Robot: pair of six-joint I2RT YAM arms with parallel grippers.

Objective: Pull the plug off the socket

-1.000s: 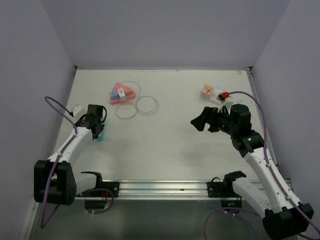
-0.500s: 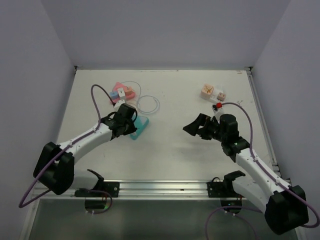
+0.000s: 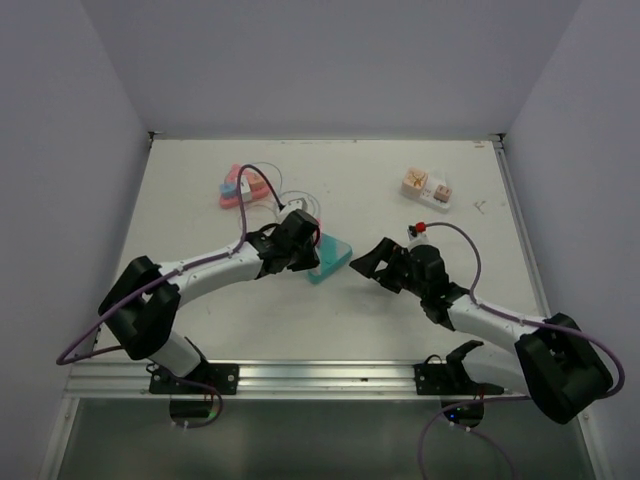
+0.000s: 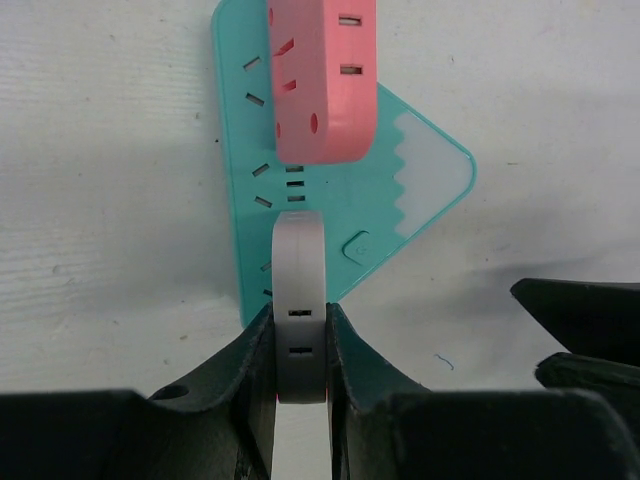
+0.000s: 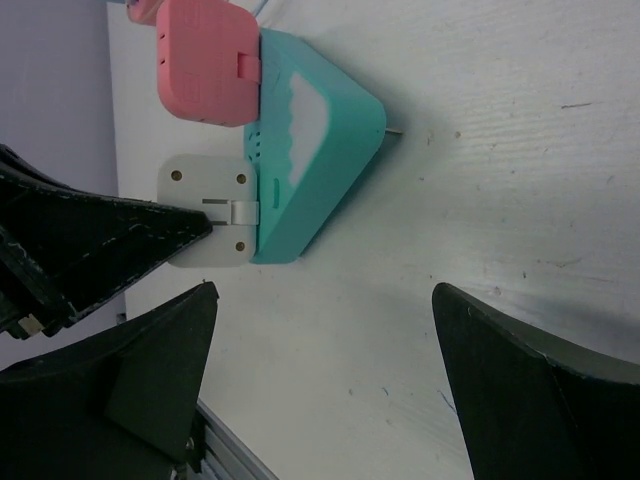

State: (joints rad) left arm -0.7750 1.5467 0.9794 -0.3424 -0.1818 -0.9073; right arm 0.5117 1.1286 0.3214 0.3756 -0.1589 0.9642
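Observation:
A teal triangular socket (image 3: 331, 263) lies mid-table, also seen in the left wrist view (image 4: 400, 200) and the right wrist view (image 5: 315, 140). Two plugs sit in it: a white plug (image 4: 298, 290) and a pink plug (image 4: 322, 80). My left gripper (image 4: 298, 325) is shut on the white plug, one finger on each flat side. In the right wrist view the white plug (image 5: 205, 212) and pink plug (image 5: 205, 60) stick out of the socket's left face. My right gripper (image 5: 325, 300) stands open just right of the socket (image 3: 368, 262), holding nothing and touching nothing.
A pink block with small parts (image 3: 242, 186) and thin cable rings (image 3: 297, 205) lie at the back left. An orange and white block (image 3: 425, 185) sits at the back right. The metal rail (image 3: 320, 375) runs along the near edge.
My left arm has carried the teal socket and its plugs from the left side to the table's middle. The right arm has swung left and nearer, up to the socket.

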